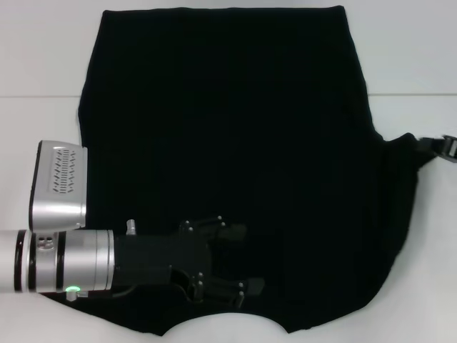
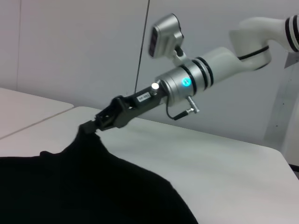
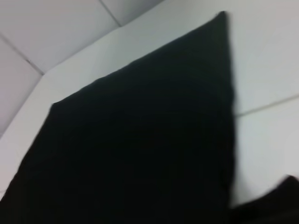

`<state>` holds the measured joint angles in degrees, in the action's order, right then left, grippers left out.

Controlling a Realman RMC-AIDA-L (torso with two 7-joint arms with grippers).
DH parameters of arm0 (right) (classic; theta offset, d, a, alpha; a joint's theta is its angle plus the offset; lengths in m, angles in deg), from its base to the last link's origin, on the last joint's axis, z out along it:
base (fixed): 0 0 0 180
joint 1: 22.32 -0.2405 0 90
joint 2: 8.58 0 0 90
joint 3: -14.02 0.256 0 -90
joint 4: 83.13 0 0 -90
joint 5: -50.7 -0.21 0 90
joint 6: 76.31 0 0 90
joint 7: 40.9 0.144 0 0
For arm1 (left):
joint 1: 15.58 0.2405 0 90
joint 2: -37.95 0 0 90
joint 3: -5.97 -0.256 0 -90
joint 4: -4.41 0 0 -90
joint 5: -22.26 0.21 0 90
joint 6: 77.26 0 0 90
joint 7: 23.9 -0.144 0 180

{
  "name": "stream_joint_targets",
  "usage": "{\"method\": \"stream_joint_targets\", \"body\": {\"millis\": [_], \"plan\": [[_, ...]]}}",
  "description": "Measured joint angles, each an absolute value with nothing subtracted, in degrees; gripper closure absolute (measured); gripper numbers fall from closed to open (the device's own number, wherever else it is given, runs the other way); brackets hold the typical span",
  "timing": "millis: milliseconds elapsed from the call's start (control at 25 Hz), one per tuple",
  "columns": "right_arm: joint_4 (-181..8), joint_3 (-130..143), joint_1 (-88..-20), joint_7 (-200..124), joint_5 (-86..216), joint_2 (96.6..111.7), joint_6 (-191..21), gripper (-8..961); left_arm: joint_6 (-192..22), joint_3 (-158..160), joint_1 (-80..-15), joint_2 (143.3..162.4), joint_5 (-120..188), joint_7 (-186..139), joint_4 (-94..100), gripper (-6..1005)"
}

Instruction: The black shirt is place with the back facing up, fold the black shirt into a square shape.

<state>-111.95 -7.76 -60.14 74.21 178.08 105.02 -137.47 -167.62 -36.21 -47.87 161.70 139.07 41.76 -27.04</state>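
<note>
black shirt (image 1: 228, 143) near hem: fully in view | right tool (image 1: 448, 148): mostly cropped

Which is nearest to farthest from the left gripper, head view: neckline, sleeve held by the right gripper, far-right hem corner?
From the left gripper, over the black shirt:
1. neckline, near edge, just beside it.
2. sleeve, right side, pinched by the right gripper.
3. hem corner, far right.

text: none legible | label on right arm's tool (image 2: 100, 120): too small to read
</note>
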Motion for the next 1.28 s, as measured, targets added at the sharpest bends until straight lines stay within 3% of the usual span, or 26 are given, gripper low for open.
{"method": "stream_joint_targets", "body": {"millis": [520,1080,1280], "plan": [[-111.6,-21.87,-66.36,74.27,178.12,108.49,-139.12,946,-167.13,-36.17,-48.09,161.7,139.05,41.8,-26.86,52],[-111.73,-22.99,-66.39,73.98,178.04,108.84,-142.09,946,-167.0,-36.12,-48.1,161.7,138.98,41.85,-26.81,52],[-111.92,-22.85,-66.29,73.99,175.1,108.95,-144.55,776,-166.97,-36.12,-48.1,161.7,138.97,41.85,-26.73,51]]}}
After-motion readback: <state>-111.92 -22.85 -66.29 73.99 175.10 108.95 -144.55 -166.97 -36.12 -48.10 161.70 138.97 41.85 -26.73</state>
